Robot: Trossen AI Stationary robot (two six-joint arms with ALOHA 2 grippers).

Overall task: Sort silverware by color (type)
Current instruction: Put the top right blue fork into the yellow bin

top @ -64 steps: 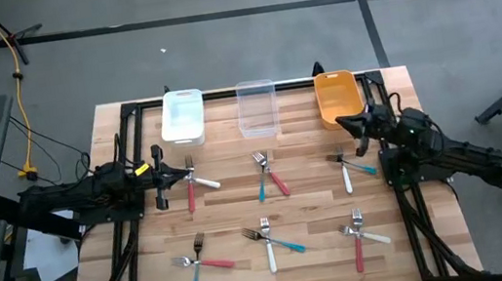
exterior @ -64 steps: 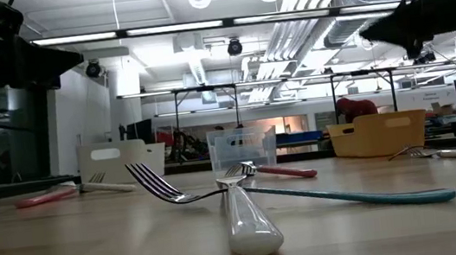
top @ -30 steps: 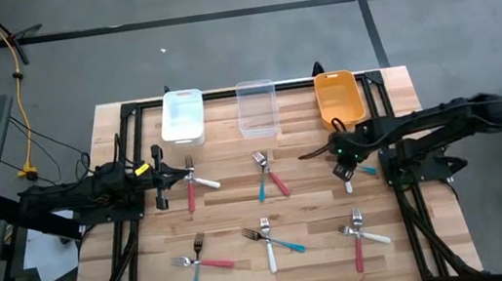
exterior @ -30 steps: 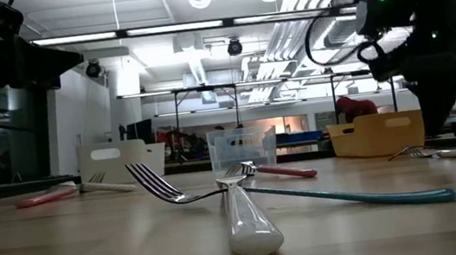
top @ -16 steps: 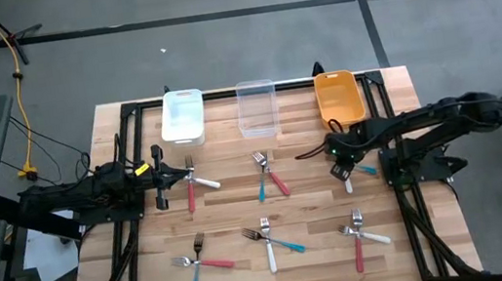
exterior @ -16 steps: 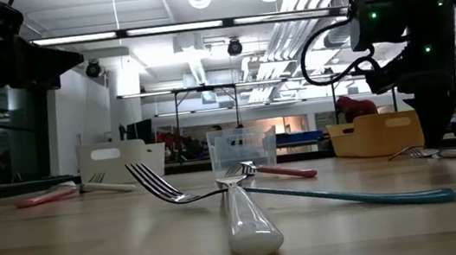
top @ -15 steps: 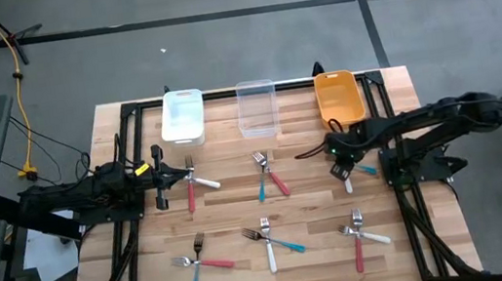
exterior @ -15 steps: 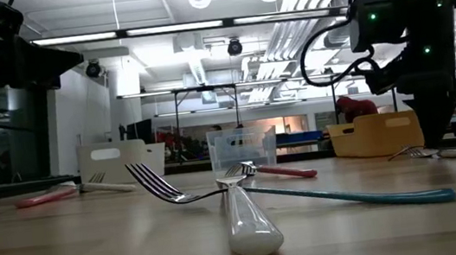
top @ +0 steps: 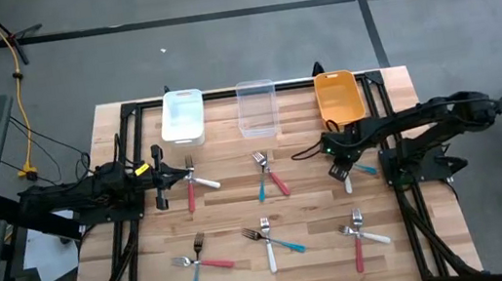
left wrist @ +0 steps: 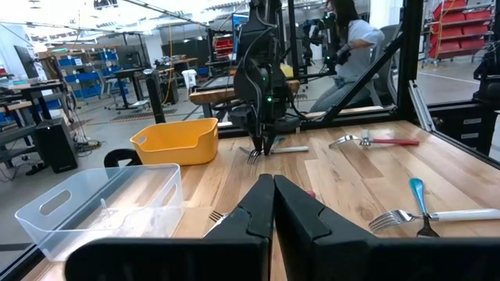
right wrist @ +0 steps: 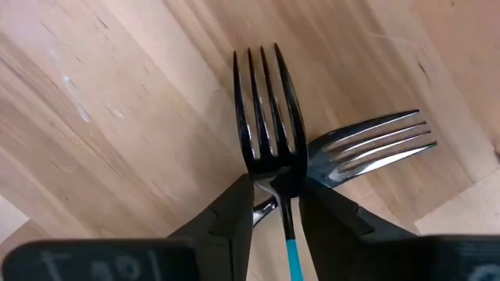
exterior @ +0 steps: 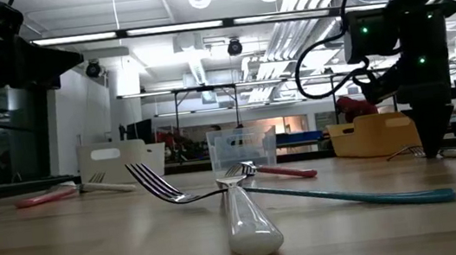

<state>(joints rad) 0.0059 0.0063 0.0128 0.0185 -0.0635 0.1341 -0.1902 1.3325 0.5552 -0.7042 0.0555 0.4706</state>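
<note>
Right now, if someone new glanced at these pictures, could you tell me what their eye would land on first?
Probably the right pincer, reaching over the table's right side just in front of the orange bin, its fingers straddling the neck of a teal-handled fork that crosses a second fork. Next, the crossed pairs of forks scattered over the wooden table. The left pincer waits shut at the left side.

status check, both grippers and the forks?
Right gripper down astride the teal-handled fork, which crosses a second fork. Left gripper shut, idle at table's left. Nothing blocking.
</note>
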